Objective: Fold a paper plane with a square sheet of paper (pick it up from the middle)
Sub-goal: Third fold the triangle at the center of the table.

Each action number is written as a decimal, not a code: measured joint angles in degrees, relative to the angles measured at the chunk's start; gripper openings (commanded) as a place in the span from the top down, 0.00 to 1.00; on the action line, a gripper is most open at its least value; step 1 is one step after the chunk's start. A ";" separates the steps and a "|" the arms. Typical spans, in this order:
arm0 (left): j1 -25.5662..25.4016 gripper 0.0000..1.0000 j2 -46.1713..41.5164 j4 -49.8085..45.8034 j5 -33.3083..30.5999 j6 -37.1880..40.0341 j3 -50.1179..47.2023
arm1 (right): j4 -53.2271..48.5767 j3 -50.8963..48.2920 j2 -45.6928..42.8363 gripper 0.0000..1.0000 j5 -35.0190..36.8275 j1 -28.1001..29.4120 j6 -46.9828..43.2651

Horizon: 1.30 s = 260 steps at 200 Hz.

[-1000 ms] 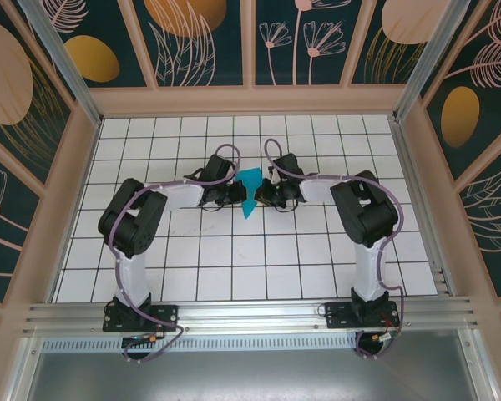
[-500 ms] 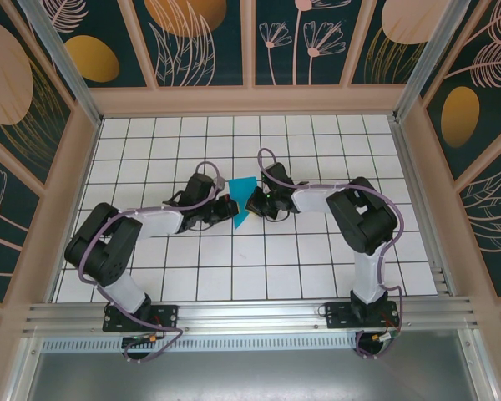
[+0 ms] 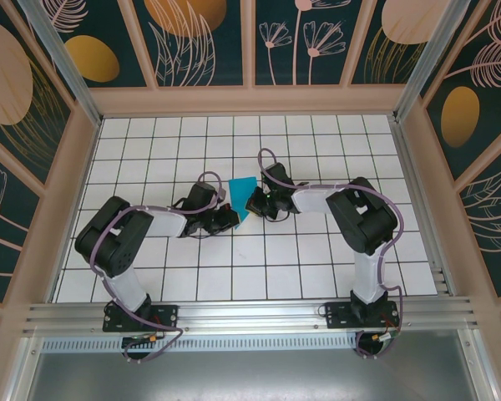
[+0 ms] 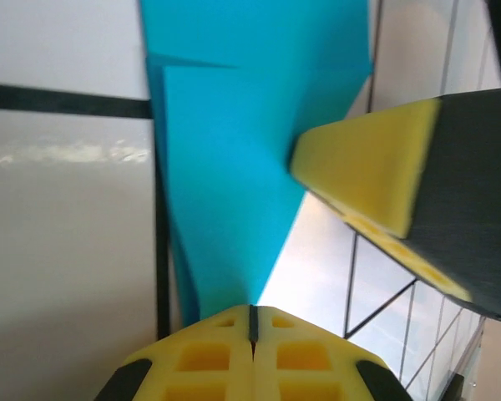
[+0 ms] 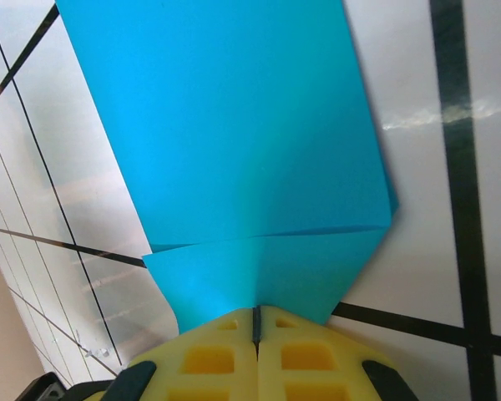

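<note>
The left gripper (image 4: 252, 322) is sitting with its yellow fingertips pressed fully together, and the narrow lower point of the sheet of paper (image 3: 239, 194) is running into their seam, so it is most likely pinching that tip. The sheet, already folded into layered flaps, is lying around the middle of the white gridded table (image 3: 150, 167), between the two grippers. On its other side the right gripper (image 5: 256, 322) is likewise clamped shut, gripping the creased edge where two flaps are meeting. This paper is looking very light, thin and limp: it is probably going to sag or twist if held by one corner, slide easily on the glossy tiles, and crumple or tear under a hard tug. Holding it at folded edges, where the layers are stiffer, and with both grippers opposing each other as they are now, is seeming the safest way. Compared with a second ago, the sheet and both grippers are sitting further left and a little nearer the arm bases, and the left arm's elbow is lying lower and further out; since half a second ago the sheet is hardly shifting, while the left elbow is drawing inward.
</note>
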 measured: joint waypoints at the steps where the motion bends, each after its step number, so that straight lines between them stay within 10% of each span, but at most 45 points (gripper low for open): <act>1: 0.00 1.00 0.02 -0.07 0.00 0.00 0.02 | 0.02 0.00 0.00 0.98 0.00 0.00 -0.02; 260: -0.57 1.00 0.37 -5.64 -3.19 2.38 2.71 | 1.44 -1.20 -0.33 0.98 -2.69 -0.15 -12.63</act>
